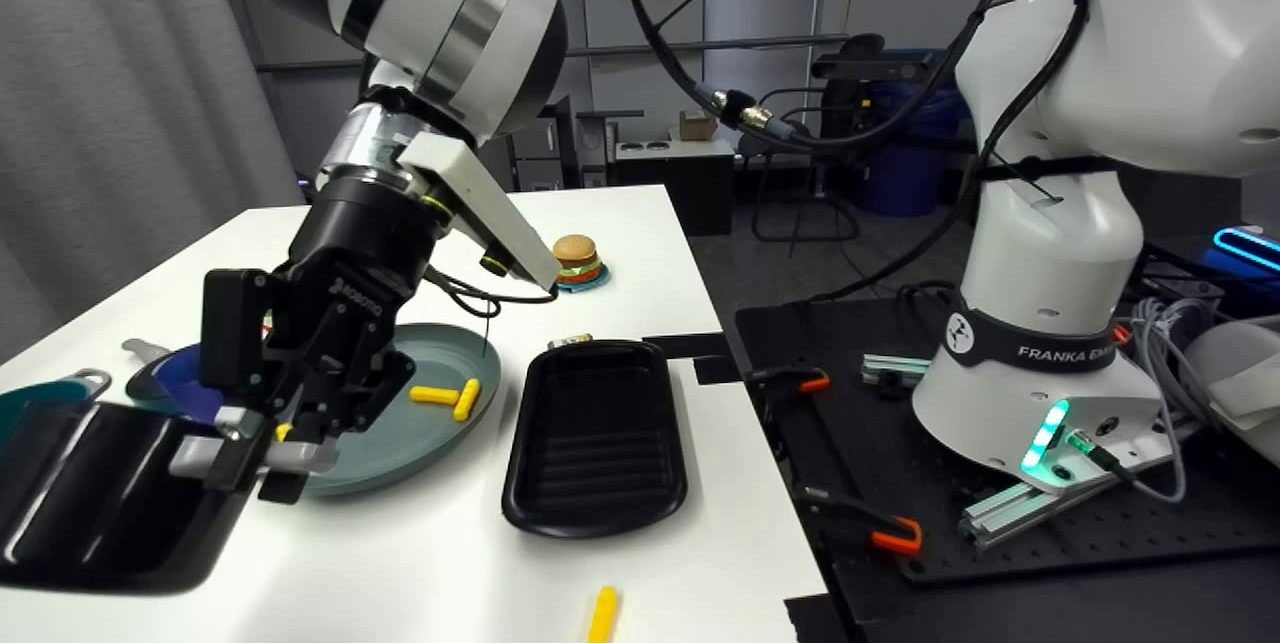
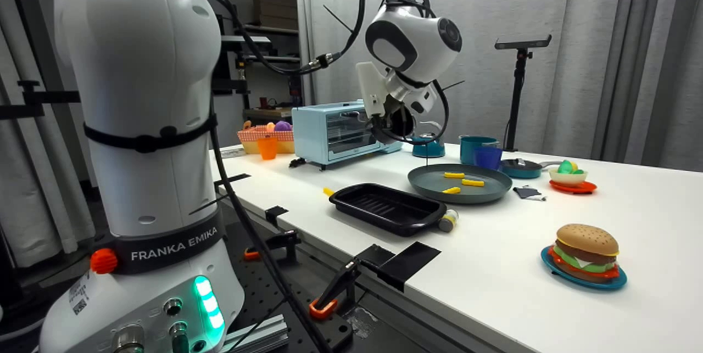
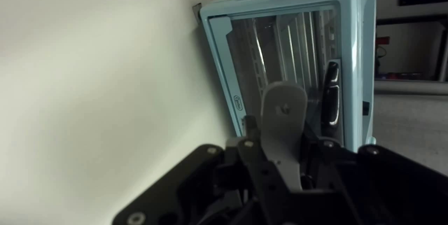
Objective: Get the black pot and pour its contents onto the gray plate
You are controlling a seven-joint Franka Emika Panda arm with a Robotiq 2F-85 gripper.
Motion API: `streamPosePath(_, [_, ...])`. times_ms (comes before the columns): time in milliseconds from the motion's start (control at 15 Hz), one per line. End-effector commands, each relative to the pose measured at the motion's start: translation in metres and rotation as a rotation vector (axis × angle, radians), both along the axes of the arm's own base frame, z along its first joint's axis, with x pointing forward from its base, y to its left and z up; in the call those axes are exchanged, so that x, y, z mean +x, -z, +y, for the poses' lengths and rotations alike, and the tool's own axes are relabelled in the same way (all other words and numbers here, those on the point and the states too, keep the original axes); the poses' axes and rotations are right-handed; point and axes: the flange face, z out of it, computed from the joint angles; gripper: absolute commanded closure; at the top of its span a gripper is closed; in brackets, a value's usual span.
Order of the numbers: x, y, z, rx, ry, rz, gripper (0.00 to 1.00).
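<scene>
On a white worktop (image 2: 648, 210), a round gray plate (image 2: 428, 178) holds three short yellow sticks (image 2: 472, 183). Between the plate and the worktop's edge by the robot base (image 1: 1040, 403) lies a black ridged tray (image 1: 597, 438), just beside the plate. Another yellow stick (image 1: 603, 615) lies on the worktop itself, near one end of the tray. Well away along the same edge, towards a corner, a toy burger (image 2: 586, 248) sits on a small blue plate (image 2: 614, 283). Farther in from that edge, a pale bowl (image 2: 568, 178) of green and yellow pieces (image 2: 565, 167) rests on an orange saucer (image 2: 585, 188).

The black pot (image 1: 110, 503) is up in the air over the worktop, near the gray plate. It seems tilted, though which way its mouth faces is hard to judge, and its inside is hidden. The gripper (image 1: 256, 460) is clamped tight on the pot's gray handle (image 3: 283, 123); the wrist view shows the handle between the jaws, with a light-blue toaster oven (image 3: 290, 53) beyond.

The robot arm (image 2: 417, 48) stretches out from its base over the worktop, the wrist bent so that the gripper slants downward.
</scene>
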Motion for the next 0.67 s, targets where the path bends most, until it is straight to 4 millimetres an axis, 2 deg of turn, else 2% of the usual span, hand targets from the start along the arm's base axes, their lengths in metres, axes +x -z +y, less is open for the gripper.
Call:
streamPosePath(0, [-0.009,-0.021,0.009,-0.16,-0.01,-0.016,0.93])
streamPosePath(600, [-0.024,-0.03,0.047,-0.539,-0.15,-0.029,0.93])
